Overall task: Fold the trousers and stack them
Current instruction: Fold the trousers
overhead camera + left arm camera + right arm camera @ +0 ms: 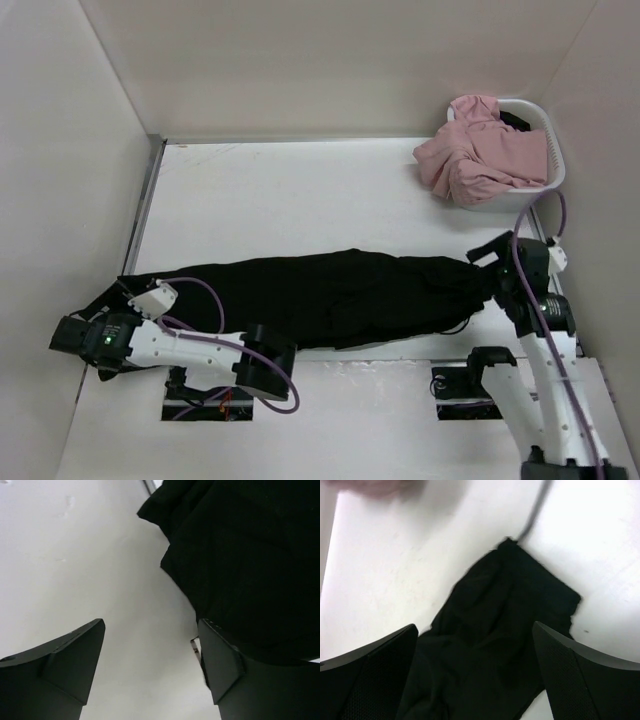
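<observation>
A pair of black trousers [330,295] lies stretched in a long band across the table, from left to right. My left gripper [100,305] is open at its left end; in the left wrist view the gripper [151,625] has only pale surface between its fingers, and the black cloth [250,555] lies by the right finger [220,660]. My right gripper [487,262] is open over the right end. In the right wrist view the gripper [475,627] hangs above the cloth [495,645], which lies between its spread fingers.
A white basket [553,160] at the back right corner holds pink garments [480,150]. White walls close in the table on the left, back and right. A purple cable [545,215] runs from the right arm near the basket.
</observation>
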You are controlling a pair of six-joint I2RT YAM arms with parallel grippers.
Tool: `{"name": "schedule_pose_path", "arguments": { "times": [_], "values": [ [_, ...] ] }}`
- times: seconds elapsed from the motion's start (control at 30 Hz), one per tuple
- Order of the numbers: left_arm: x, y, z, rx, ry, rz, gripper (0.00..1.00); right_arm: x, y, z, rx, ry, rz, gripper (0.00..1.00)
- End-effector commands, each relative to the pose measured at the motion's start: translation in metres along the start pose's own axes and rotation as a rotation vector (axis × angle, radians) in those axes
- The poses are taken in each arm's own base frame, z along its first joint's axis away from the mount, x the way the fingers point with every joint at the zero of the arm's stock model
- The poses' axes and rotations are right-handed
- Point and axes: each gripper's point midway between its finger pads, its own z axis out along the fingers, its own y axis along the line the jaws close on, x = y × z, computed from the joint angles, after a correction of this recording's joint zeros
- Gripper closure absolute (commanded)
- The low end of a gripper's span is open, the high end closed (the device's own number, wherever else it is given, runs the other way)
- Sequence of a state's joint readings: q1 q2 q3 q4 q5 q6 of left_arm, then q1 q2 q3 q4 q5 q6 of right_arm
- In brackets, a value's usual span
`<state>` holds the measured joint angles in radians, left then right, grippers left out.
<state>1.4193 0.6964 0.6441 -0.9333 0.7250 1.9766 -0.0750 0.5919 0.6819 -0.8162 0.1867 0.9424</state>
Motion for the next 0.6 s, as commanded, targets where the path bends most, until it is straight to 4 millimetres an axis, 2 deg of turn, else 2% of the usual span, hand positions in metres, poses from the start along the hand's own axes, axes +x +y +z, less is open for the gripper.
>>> {"name": "schedule_pose_path", "arguments": {
  "times": [0.0, 0.07, 0.13, 0.23, 0.3, 0.4, 0.5, 0.57],
  "values": [
    [-0.006, 0.006, 0.008, 0.033, -0.044, 0.312, 0.22, -0.008, 0.028, -0.01, -0.026, -0.059, -0.2, 0.0],
    [-0.014, 0.004, 0.012, 0.051, -0.072, 0.326, 0.19, 0.017, 0.042, -0.008, -0.047, 0.006, -0.324, 0.0],
    [-0.032, -0.007, 0.023, 0.095, -0.132, 0.383, 0.16, 0.059, 0.051, -0.004, -0.067, 0.12, -0.428, 0.0],
    [-0.056, -0.032, 0.046, 0.165, -0.209, 0.508, 0.13, 0.13, 0.044, -0.002, -0.06, 0.304, -0.528, 0.0],
    [-0.063, -0.041, 0.063, 0.216, -0.221, 0.563, 0.13, 0.162, 0.035, 0.001, -0.033, 0.367, -0.56, 0.0],
    [-0.078, -0.038, 0.083, 0.32, -0.215, 0.505, 0.15, 0.191, 0.029, 0.006, -0.019, 0.441, -0.56, 0.0],
    [-0.112, -0.019, 0.106, 0.414, -0.193, 0.277, 0.23, 0.206, 0.026, 0.014, -0.001, 0.479, -0.573, 0.0],
    [-0.134, -0.022, 0.111, 0.471, -0.17, 0.169, 0.29, 0.211, 0.027, 0.013, 0.006, 0.485, -0.59, 0.0]
  ]
}}
